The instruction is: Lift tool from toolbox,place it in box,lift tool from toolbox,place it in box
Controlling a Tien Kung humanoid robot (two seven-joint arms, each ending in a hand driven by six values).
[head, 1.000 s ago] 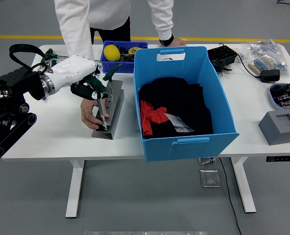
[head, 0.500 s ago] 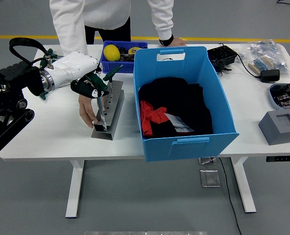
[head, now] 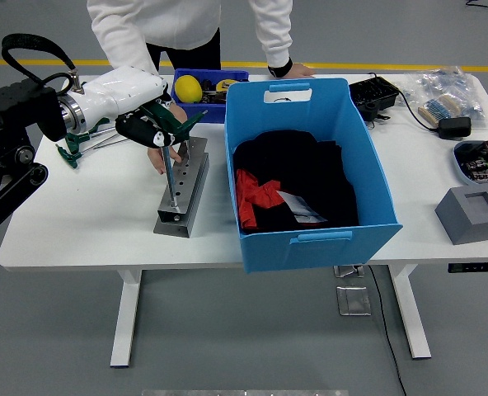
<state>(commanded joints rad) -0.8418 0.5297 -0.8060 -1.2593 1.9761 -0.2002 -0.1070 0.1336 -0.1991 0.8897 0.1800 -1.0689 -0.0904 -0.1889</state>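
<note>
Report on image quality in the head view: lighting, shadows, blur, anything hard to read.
Head view: lighting is even and diffuse, with only soft shadows under the blue bin and the grey tool rack on the white table. Focus is sharp throughout; the left hand shows no obvious motion blur. The black cloth in the bin loses detail in the dark. No strong glare.
</note>
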